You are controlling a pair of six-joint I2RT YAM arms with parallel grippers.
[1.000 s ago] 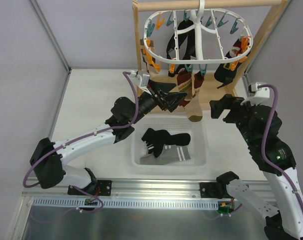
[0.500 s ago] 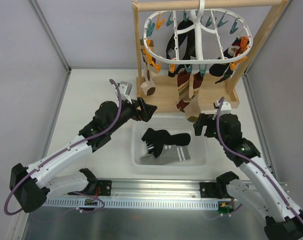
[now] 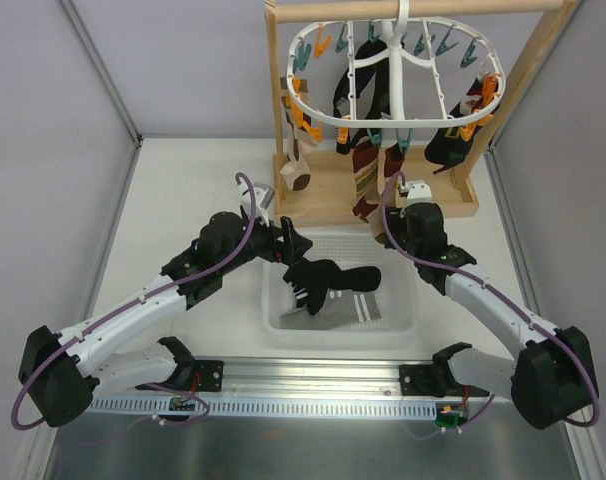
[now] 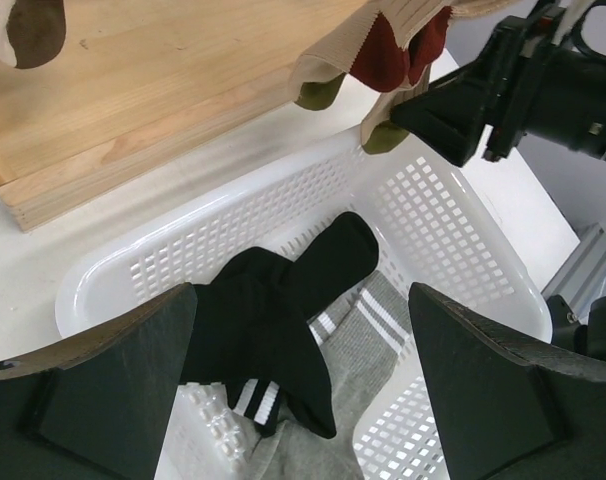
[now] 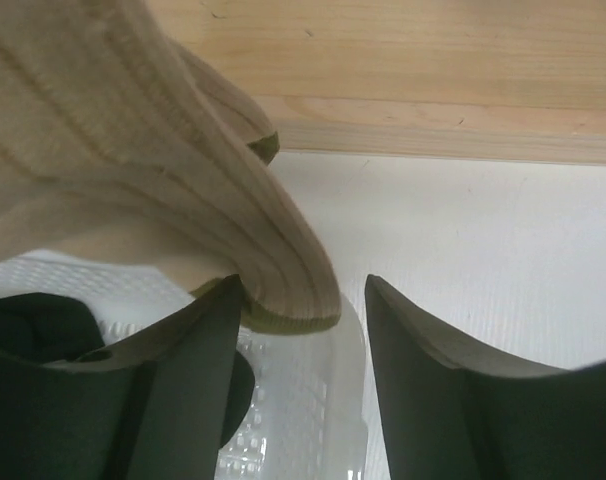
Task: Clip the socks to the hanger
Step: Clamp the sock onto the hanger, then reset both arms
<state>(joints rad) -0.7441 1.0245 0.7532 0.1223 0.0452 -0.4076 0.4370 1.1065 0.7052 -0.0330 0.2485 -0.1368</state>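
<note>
— The jaws?
— Left jaws gape wide and empty over the black sock [image 4: 273, 320] at frame centre. Right jaws have narrowed but stand part-open, brushing the toe of the hanging tan sock [image 5: 163, 170].
— What changed?
— Both arms have dropped from the hanger [image 3: 398, 75], top centre, to the basket [image 4: 453, 230]. I'd judge the right jaws are closing on the hanging sock.

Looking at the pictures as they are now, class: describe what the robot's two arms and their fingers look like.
Both the left arm and the right arm have white tube-like links joined by bulky black joints. A purple cable runs along each arm. The fingers are flat, dark, wedge-shaped plates, and no markings show on them.
</note>
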